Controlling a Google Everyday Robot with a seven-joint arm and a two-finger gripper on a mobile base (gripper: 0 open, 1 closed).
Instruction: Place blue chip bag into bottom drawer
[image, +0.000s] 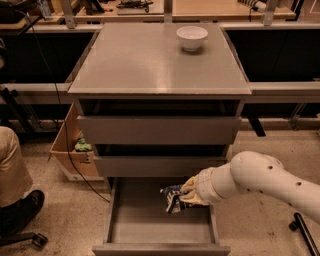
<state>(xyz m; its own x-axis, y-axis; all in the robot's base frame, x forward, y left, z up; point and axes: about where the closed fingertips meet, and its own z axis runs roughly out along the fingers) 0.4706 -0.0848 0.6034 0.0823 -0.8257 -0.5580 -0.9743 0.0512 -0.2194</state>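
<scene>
The bottom drawer (150, 227) is pulled out below the two closed grey drawers, and its grey tray shows. My gripper (186, 196) comes in from the right on the white arm and is shut on the blue chip bag (173, 197), a small dark crinkled bag with pale lettering. The bag hangs over the right rear part of the open tray, just below the middle drawer's front. I cannot tell whether it touches the tray floor.
A white bowl (192, 37) stands on the cabinet top (150, 65) at the back right. A cardboard box (70, 150) with a green item sits on the floor to the left. A seated person's leg and shoe (15, 200) are at far left.
</scene>
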